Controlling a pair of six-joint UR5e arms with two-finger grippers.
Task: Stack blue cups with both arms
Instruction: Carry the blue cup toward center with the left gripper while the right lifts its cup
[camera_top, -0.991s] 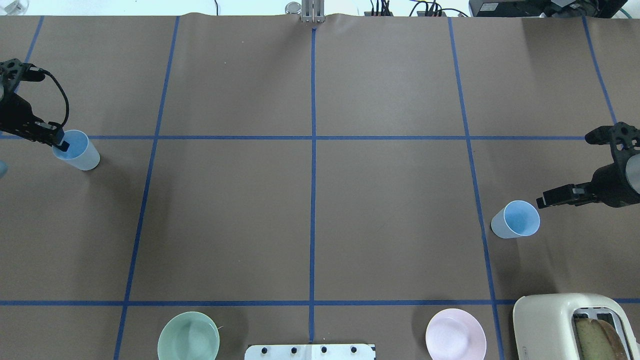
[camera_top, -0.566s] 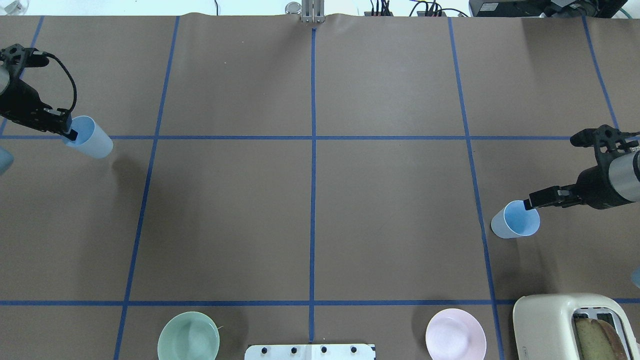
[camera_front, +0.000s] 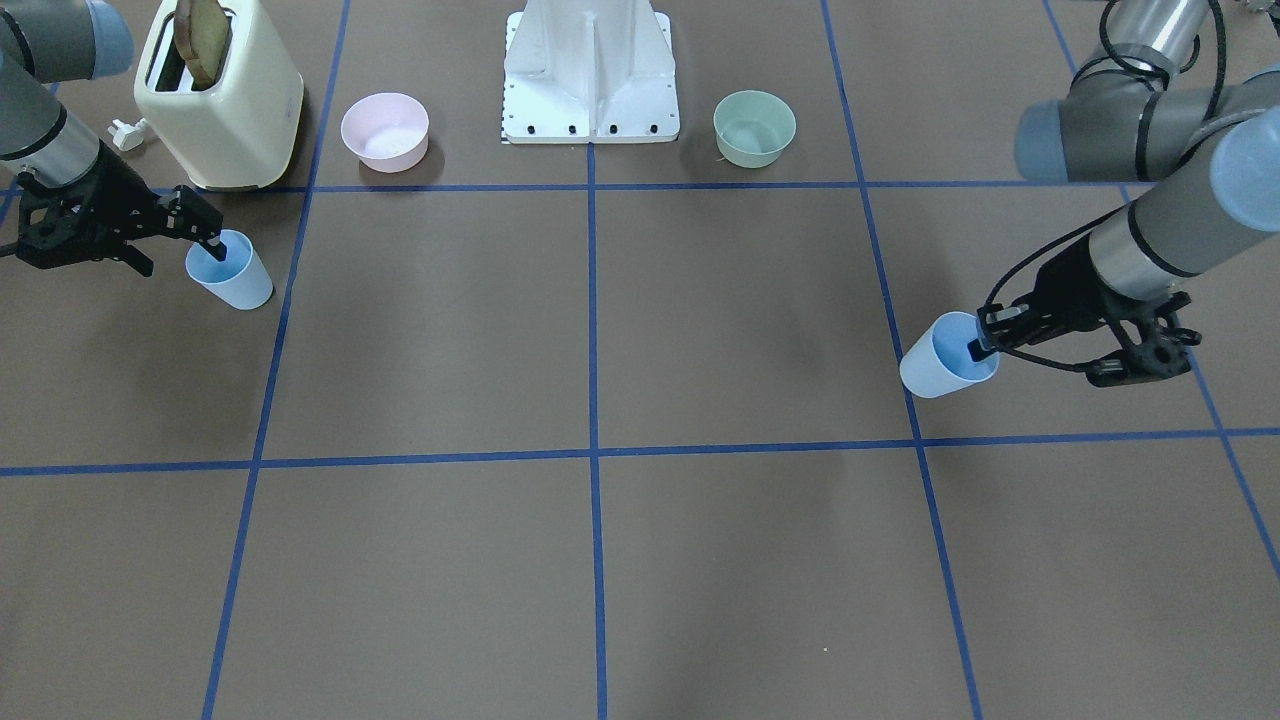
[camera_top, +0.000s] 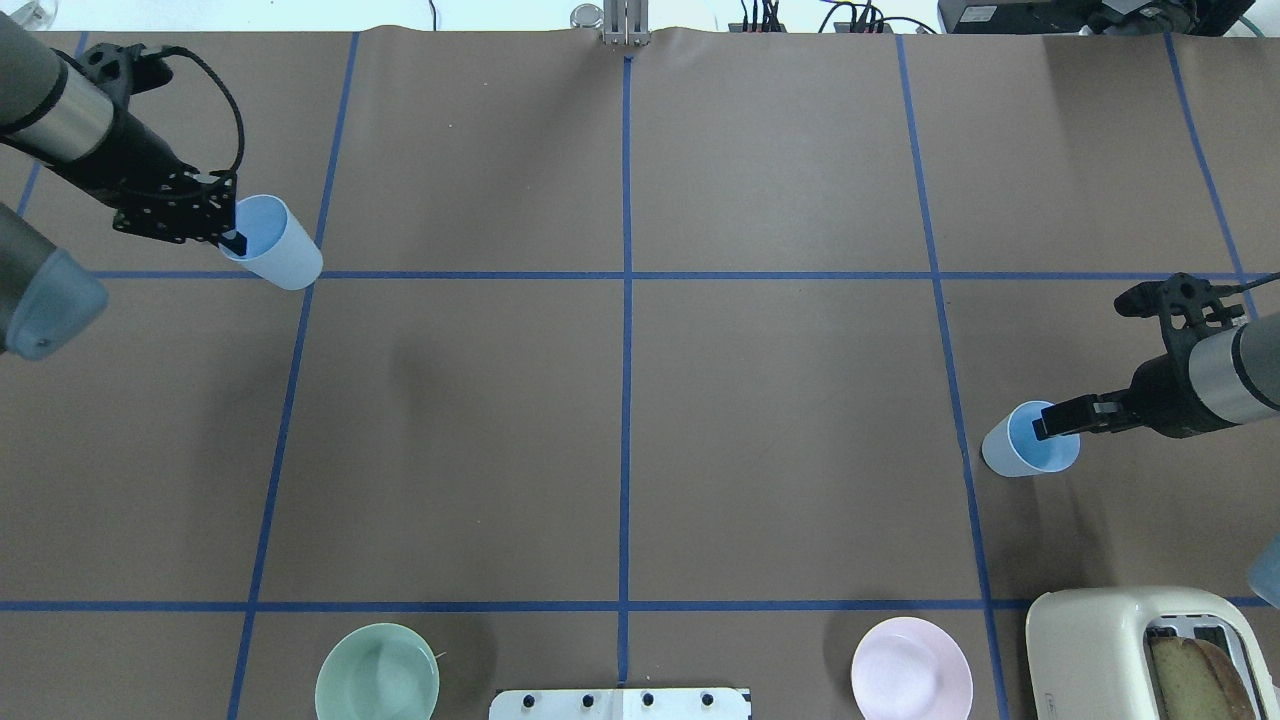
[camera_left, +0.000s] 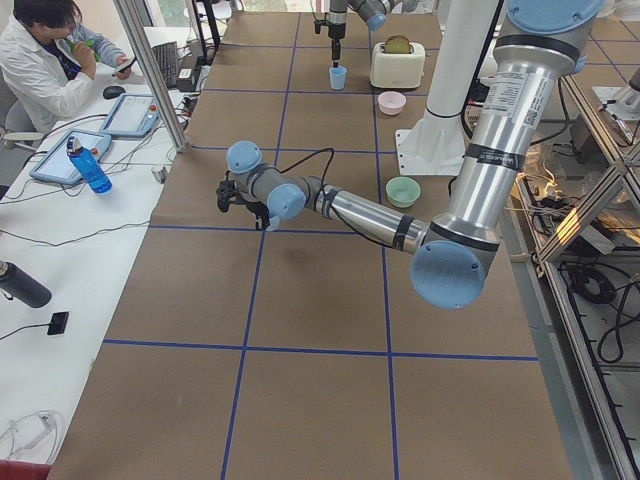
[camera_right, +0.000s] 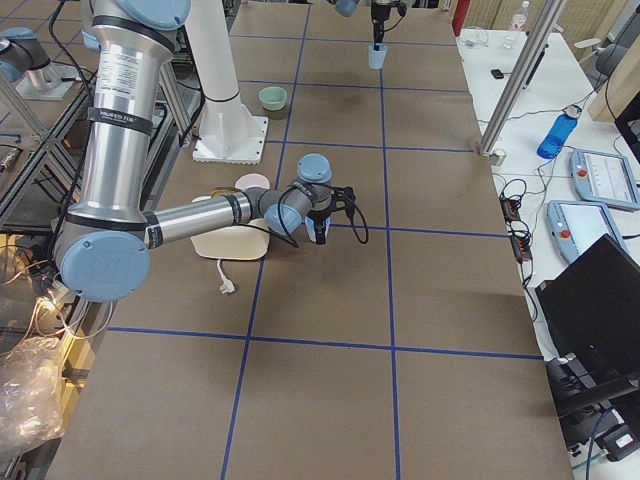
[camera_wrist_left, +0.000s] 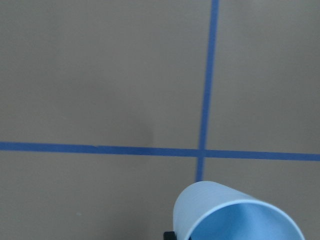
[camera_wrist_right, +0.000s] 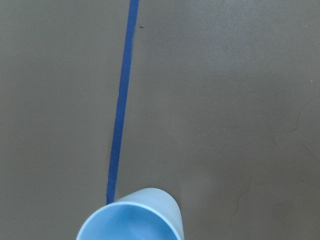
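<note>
The left gripper (camera_top: 232, 238) is clamped on the rim of the left blue cup (camera_top: 285, 258), with one finger inside the mouth and the other against the outer wall. The cup is held about upright, its mouth toward the gripper and its base toward the tabletop (camera_top: 780, 420). It is held near a crossing of the blue tape lines (camera_top: 625, 400) on the robot's far left (the left wrist camera shows that crossing just past the cup's base). The base clears the surface.

The right gripper (camera_top: 1045, 425) reaches in low over the right blue cup (camera_top: 1035, 455). This cup stands upright, mouth up, on the tabletop at the robot's right, just beside a tape line. One fingertip dips inside the rim on the gripper's side. The jaws have not closed on the cup wall.

The two cups are well apart, at opposite ends of the tabletop.

Along the robot-side edge stand:
- a mint-green bowl (camera_top: 377, 675)
- the white base stand (camera_top: 620, 703)
- a pink bowl (camera_top: 911, 670)
- a cream toaster (camera_top: 1100, 640) with a slice of bread (camera_top: 1190, 675) in its slot

The pink bowl is near the toaster, and the right blue cup stands apart from both.
</note>
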